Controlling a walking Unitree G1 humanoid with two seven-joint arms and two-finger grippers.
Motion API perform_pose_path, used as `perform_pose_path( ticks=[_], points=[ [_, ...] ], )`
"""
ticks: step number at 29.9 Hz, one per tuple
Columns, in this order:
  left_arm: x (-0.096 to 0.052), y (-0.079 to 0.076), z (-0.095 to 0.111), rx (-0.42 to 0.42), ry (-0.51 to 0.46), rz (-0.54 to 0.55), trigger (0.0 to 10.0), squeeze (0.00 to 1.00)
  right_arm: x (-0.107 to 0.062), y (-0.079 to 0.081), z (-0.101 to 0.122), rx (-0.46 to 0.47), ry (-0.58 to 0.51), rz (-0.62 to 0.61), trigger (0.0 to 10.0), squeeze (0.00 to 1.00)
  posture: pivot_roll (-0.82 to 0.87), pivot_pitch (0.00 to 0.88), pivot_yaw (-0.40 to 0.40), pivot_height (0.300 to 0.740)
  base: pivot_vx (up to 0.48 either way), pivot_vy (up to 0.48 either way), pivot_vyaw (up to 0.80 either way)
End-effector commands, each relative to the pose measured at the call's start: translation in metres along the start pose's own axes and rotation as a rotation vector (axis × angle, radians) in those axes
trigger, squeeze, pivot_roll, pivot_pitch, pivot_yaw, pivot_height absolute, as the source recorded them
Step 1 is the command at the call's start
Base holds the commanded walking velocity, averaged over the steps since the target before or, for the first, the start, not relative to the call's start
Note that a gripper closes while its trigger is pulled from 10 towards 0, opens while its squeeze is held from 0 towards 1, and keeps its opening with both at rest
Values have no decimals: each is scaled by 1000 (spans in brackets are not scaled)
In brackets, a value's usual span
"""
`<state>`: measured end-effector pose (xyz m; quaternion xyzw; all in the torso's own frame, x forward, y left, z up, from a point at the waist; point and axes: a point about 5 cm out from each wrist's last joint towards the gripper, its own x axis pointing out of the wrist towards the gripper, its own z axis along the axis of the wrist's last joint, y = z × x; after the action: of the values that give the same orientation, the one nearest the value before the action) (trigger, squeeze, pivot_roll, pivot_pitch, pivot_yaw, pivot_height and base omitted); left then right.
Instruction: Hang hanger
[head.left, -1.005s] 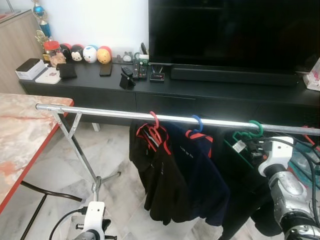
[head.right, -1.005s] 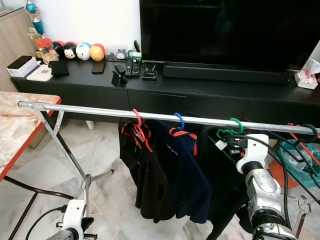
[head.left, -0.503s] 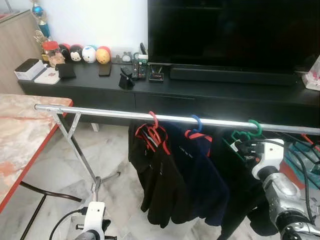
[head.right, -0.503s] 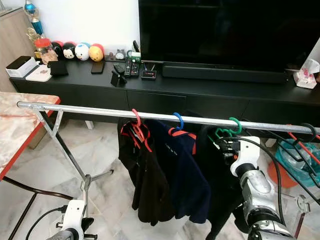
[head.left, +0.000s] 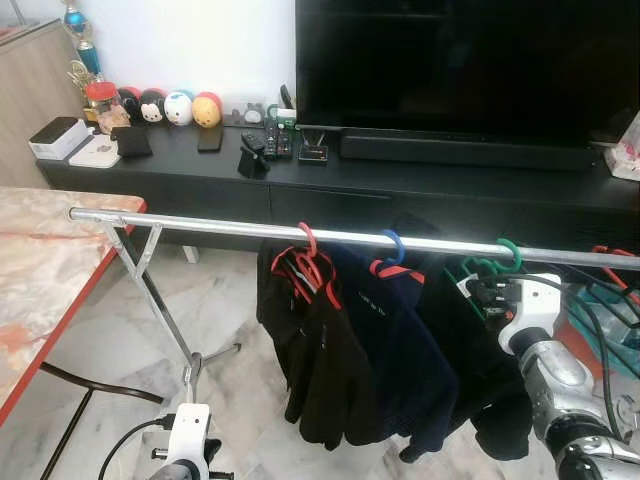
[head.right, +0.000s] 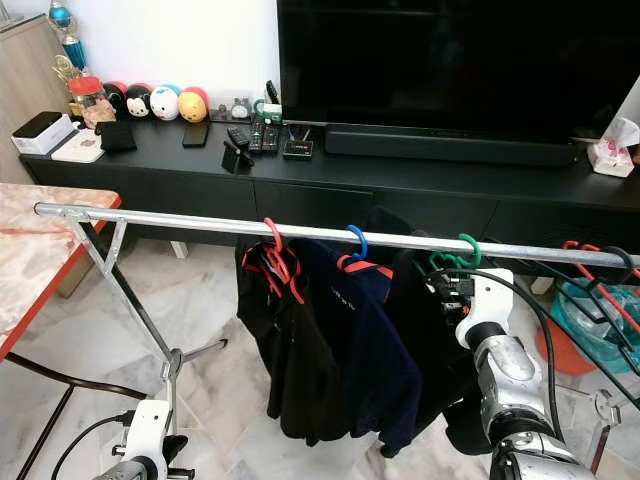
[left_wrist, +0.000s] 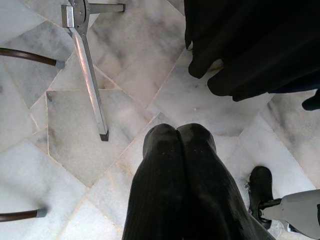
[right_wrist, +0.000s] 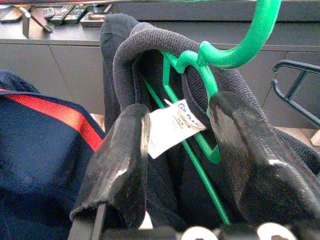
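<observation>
Green plastic marks the hanger (head.left: 497, 262), its hook already over the steel rail (head.left: 220, 225) just above the right gripper (head.left: 478, 291), seen from the head cameras in a living room. A dark garment (head.left: 470, 350) drapes from it below the gripper, with a navy jacket (head.left: 400, 340) and a black jacket (head.left: 315, 350) hanging further along the rail on the robot's left.

From the right wrist, the two black fingers (right_wrist: 120, 160) stand apart on either side of the hanger's neck and a white label (right_wrist: 172, 127), released rather than gripping; the hook curves above them.

From the left wrist, the left gripper (left_wrist: 178, 137) hangs idle over the marble floor (left_wrist: 60, 150), fingertips pressed together and empty.

The hanging looks all but done: judging from this, what remains is to draw the right gripper straight back without snagging the collar or dragging the hook off the rail.
</observation>
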<state>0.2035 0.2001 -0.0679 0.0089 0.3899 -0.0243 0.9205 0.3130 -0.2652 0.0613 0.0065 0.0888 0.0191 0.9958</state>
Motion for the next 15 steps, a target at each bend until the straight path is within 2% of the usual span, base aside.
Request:
perform_pose_path(
  ticks=[1, 15],
  points=[
    [-2, 3, -6, -17, 20, 13, 10000, 0, 2, -4, 6, 4, -14, -29, 10000, 0, 72, 0, -6, 740, 0, 0, 0],
    [-1, 1, -4, -1, 16, 2, 10000, 0, 0, -9, 10, 18, -77, -99, 10000, 0, 71, 0, -3, 740, 0, 0, 0]
  ],
)
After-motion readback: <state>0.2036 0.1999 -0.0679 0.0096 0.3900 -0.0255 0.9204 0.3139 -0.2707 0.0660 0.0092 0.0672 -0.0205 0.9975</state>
